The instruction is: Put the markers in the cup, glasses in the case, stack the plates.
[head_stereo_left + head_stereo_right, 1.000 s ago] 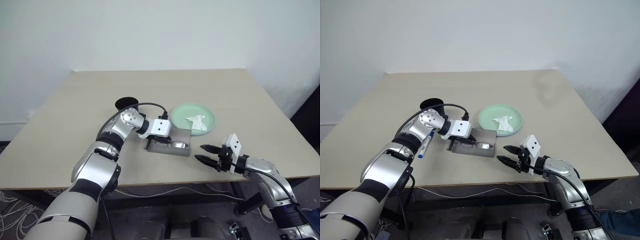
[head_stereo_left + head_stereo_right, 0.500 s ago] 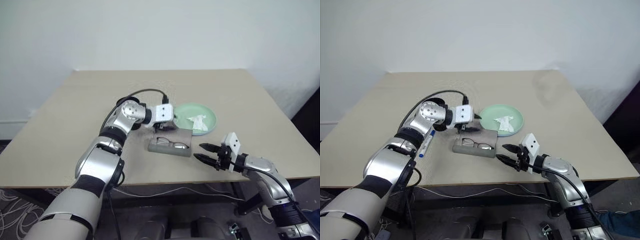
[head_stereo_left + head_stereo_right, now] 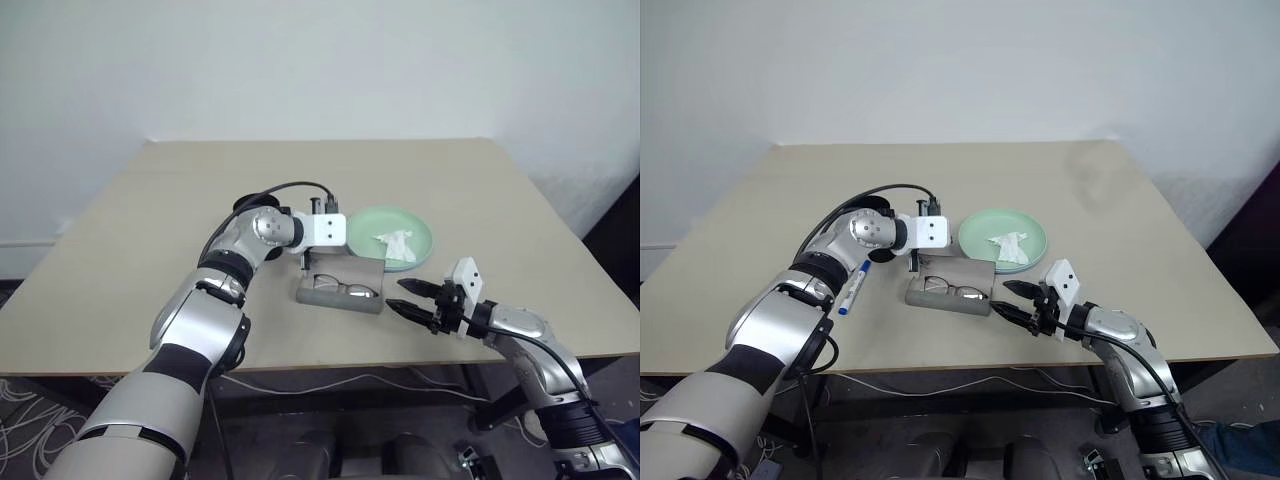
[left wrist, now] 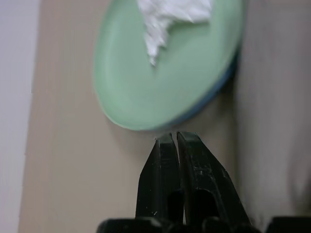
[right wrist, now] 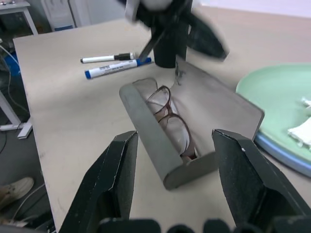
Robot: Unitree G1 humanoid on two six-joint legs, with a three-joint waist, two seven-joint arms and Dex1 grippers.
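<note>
While the glasses [image 5: 170, 121] are sitting in the open case [image 5: 194, 131] and the plates [image 3: 1002, 238] are looking stacked, two markers [image 5: 114, 65] are lying beside the cup [image 5: 167, 48]; left gripper [image 4: 175, 138] is hovering pinched and empty, right gripper [image 5: 175, 145] gaping, empty.

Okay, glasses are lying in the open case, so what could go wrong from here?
Two risks, judging by the layout.
1. The glasses lie loose in the open case; closing the lid carelessly might pinch a temple or lens.
2. The left gripper, shut, hangs between the case and the green plate, which holds a white tissue. A sideways swing may knock the plate, or the cup behind the arm.
</note>
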